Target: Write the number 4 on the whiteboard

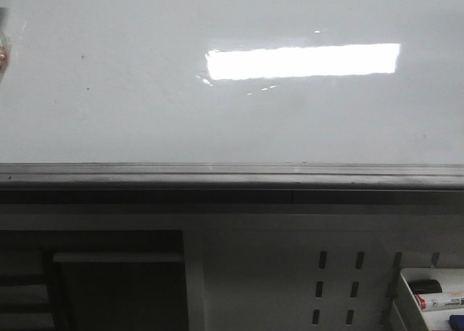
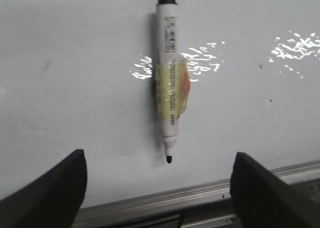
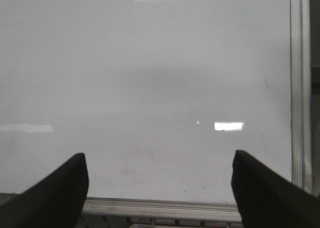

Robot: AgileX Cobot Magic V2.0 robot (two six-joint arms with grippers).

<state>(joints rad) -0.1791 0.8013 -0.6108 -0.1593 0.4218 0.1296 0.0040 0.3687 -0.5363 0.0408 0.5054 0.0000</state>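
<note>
Nearest the left wrist camera, the left gripper stands wide, its jaws empty; the right gripper gapes equally wide, holding nothing. Beyond the left one, an uncapped marker with a yellowish wrap sits upright against the whiteboard, tip down, above the grey ledge. The board bears only light reflections and specks.

Whiteboard face and what rests against it

The glossy whiteboard fills the front view above a dark grey ledge, a bright rectangular reflection at about 3 o'clock from the board's centre. In the left wrist view an uncapped black marker lies on the white surface, its tip toward the aluminium edge at 6 o'clock
</note>
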